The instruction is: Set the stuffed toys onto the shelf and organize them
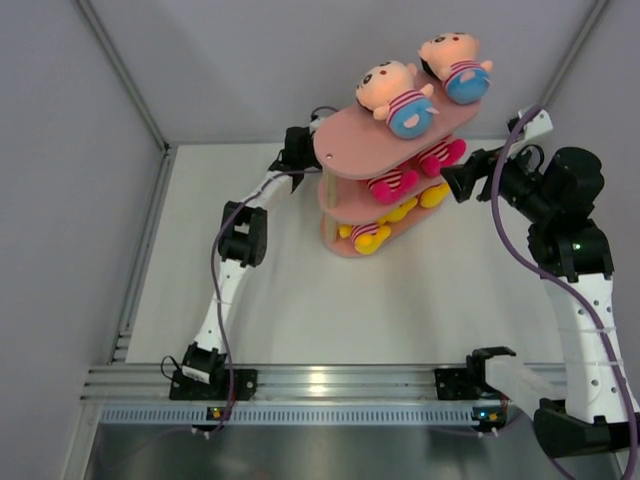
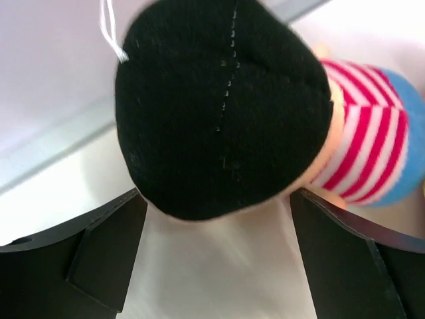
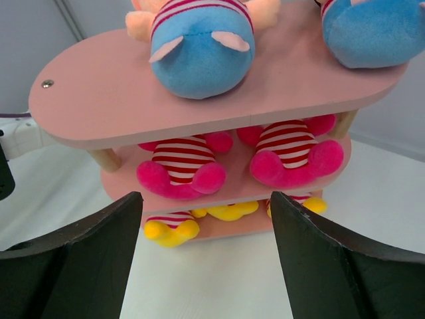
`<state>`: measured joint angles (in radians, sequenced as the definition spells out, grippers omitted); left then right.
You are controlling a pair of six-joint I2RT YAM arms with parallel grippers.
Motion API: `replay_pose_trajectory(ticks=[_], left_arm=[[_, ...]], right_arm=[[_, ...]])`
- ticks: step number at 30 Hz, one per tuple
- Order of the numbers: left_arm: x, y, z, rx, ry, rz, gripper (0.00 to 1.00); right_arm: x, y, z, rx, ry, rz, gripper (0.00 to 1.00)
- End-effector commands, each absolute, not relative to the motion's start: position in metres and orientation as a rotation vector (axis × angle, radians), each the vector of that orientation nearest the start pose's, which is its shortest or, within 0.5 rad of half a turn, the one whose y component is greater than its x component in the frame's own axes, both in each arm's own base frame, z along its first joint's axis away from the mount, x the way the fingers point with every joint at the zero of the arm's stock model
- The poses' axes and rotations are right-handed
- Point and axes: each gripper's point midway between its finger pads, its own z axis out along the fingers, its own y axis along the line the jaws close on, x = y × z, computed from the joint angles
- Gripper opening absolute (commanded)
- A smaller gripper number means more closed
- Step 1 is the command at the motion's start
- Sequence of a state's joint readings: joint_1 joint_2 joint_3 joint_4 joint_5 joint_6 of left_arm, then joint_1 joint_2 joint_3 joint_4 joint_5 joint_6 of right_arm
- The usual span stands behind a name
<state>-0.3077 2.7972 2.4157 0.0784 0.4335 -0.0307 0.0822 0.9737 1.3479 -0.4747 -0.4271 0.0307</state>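
On the matte white worktop point(image 1: 300, 300), grey walls around, the pink oval-board shelf point(image 1: 345, 150) stands far centre, fuzzy stuffed toys point(image 3: 199, 53) on every tier. Left gripper point(image 2: 216, 196) jaws spread around a striped toy point(image 2: 358, 133), possibly touching; right gripper point(image 3: 206, 199) jaws spread.

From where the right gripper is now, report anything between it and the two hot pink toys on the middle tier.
Nothing visible stands between them. The open right gripper faces the hot pink toys directly, with only open space in the gap. The top board overhangs them from above, not in front.
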Motion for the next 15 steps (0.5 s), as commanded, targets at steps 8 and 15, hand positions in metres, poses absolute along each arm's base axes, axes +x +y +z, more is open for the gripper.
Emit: replay_pose_trajectory(ticks=[8,15], left_arm=[[0.706,-0.300,0.122,0.512,1.526,-0.475,0.35],[0.709,-0.295,0.134,0.503,1.513,-0.436,0.00]], right_arm=[[0.297,0.085,0.416,-0.393,1.639,0.328,0.78],[0.296,0.082,0.412,-0.389,1.647,0.310,0.78]])
